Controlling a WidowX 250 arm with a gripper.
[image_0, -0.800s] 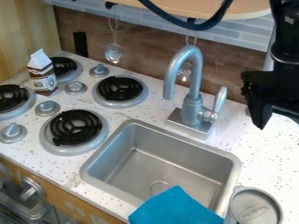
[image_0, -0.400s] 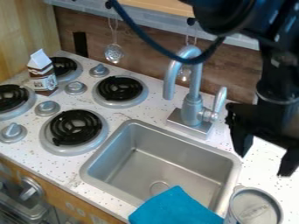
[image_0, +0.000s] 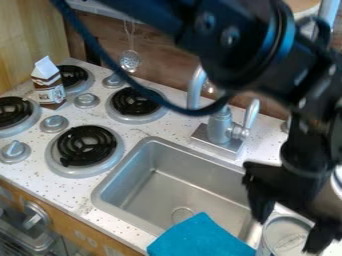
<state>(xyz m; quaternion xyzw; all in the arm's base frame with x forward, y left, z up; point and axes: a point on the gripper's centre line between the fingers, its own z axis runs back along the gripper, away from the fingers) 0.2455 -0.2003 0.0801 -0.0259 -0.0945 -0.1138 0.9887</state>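
The gripper (image_0: 288, 235) hangs at the lower right, its two fingers spread apart over the metal can (image_0: 287, 239) beside the sink. One finger is above the sink's right rim and the other is right of the can's lid; whether either touches the can I cannot tell. A blue cloth (image_0: 200, 237) lies over the front edge of the sink (image_0: 180, 182), just left of the can. A brown and white carton (image_0: 48, 85) stands at the back left among the burners.
The grey faucet (image_0: 219, 127) rises behind the sink, partly covered by the arm and its cable. Black coil burners (image_0: 87, 145) and grey knobs occupy the left. A slotted spoon (image_0: 130, 60) hangs on the back wall. Part of a round object (image_0: 338, 182) shows behind the gripper.
The arm has come further into view, and the gripper has moved down and toward the front, from the right of the faucet to over the can. Cloth and carton have stayed put.
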